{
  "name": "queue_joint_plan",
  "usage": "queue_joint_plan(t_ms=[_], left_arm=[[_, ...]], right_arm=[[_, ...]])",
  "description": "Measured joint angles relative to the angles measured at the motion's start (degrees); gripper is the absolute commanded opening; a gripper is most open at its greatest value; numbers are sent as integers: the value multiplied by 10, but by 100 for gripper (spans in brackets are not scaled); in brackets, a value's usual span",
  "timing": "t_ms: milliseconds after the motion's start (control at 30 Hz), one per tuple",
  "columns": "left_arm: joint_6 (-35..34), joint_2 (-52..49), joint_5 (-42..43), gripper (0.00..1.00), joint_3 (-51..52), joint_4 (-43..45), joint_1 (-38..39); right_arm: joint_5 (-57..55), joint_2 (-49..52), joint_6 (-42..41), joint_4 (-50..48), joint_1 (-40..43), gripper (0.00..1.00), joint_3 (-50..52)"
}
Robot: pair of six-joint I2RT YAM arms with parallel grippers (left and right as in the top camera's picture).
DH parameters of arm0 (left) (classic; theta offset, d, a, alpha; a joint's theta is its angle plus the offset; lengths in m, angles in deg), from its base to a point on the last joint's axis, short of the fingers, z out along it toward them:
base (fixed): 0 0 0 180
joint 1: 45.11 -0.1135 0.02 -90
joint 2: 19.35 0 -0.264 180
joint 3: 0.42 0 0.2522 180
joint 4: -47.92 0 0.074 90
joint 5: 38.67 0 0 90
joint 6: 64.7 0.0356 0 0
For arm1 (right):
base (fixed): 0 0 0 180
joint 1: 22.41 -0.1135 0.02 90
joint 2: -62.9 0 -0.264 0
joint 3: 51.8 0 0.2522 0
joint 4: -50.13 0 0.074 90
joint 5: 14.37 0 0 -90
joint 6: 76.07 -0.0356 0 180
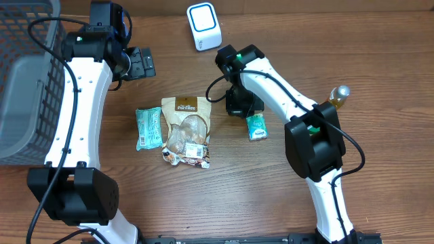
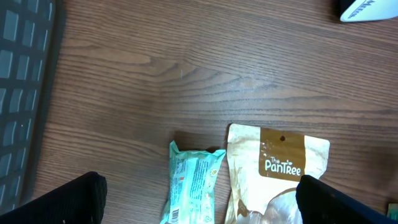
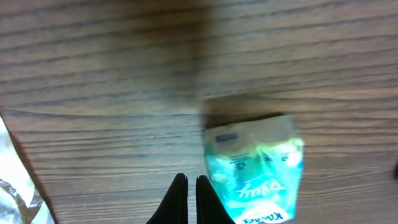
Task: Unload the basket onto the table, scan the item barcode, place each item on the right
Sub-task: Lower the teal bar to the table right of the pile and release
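The right claw [image 3: 189, 183] is clenched, its two black fingers pressed together with nothing between them, tips aimed at bare wood. Just beside them lies the small teal pack [image 3: 252, 168], flat on the table [image 3: 93, 74] and apart from the fingers, as far as the blurred wrist view lets me judge. From overhead, the pack sits at the end of the right arm, to the right of the PanTree pouch [image 1: 186, 129], which lies beside a longer teal wrapper [image 1: 148, 127]. The left claw [image 1: 141, 63] hangs released, jaws spread wide, over the wood beyond the wrapper and pouch. The white-and-blue scanner [image 1: 204, 26] stands at the far edge, well apart from the pack, and a grey basket [image 1: 27, 81] fills the left side
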Motion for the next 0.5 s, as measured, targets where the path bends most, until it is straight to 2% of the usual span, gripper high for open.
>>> queue_joint_plan(t_ms=[233, 500], left_arm=[[0, 0, 0, 99, 0, 0, 0], [0, 0, 0, 100, 0, 0, 0]], right_arm=[[1, 0, 0, -41, -1, 4, 57], [-25, 0, 1, -1, 8, 8, 66]])
